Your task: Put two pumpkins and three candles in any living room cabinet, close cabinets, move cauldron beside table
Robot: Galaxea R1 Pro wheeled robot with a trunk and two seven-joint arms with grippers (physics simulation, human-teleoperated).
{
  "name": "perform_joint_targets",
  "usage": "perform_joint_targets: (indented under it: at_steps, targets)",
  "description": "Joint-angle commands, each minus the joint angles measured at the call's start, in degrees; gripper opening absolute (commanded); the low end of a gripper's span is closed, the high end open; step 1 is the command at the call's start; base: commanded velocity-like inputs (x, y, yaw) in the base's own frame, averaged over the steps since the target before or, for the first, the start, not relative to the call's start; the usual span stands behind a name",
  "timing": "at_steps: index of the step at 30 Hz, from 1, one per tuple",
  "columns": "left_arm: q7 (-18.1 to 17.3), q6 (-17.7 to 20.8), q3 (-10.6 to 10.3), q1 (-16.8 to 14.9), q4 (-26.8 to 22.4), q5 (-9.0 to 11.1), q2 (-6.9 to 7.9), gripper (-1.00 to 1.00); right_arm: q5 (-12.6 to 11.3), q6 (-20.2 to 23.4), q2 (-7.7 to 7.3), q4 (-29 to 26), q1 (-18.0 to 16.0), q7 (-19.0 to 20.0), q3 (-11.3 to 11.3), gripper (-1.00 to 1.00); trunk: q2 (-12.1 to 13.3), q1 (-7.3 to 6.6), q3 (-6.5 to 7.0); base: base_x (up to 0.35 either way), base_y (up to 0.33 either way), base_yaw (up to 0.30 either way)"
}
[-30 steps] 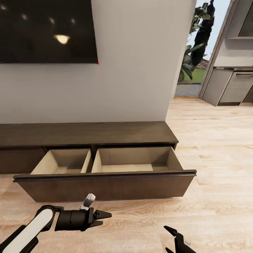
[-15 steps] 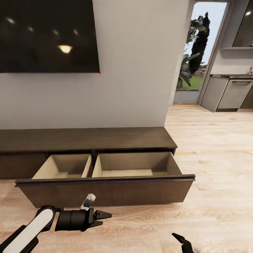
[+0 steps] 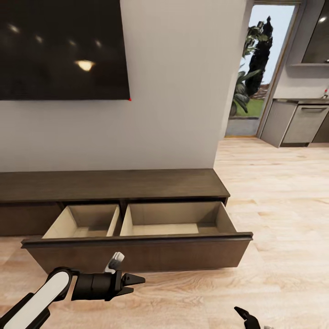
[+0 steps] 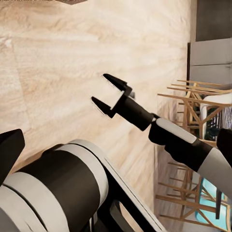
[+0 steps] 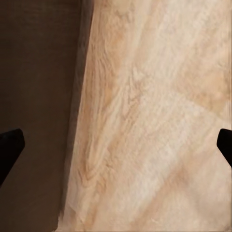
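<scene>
The long low dark brown wooden cabinet (image 3: 114, 183) stands against the pale grey wall (image 3: 173, 82), its left end cut off by the picture edge. Its wide drawer (image 3: 137, 251) is pulled out over the light wooden plank floor (image 3: 278, 201), showing two pale beige compartments; the drawer front hides the near part of each compartment floor, and what shows of them is bare. Above the cabinet hangs a large black glossy screen (image 3: 59, 45), cropped at the top and left. Right of the cabinet, past the wall's corner, a doorway (image 3: 256, 73) gives onto greenery, with grey kitchen units (image 3: 301, 121) indoors to the right of it.

In front of the drawer, the left gripper (image 3: 135, 283) hovers over the floor, its black fingers parted and holding nothing. The right gripper (image 4: 110, 94) is nearly out of frame in the head view; the left wrist view shows its jaws spread and empty, above the floor
</scene>
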Motion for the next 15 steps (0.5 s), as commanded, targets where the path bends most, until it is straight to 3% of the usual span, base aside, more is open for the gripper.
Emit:
perform_joint_targets:
  at_steps: [1,15]
  targets:
    - [-0.4,0.0,-0.1,0.0,0.0,-0.4,0.04,1.0,-0.2,-0.9,-0.02,0.1,0.0,0.2,-0.2,1.0,0.4,-0.24,0.13,0.0,0.0,0.0]
    - [-0.4,0.0,0.0,0.0,0.0,-0.4,0.04,1.0,0.0,-3.6,0.03,0.3,0.0,0.3,0.1,1.0,6.0,-3.31,2.65,0.0,0.0,0.0]
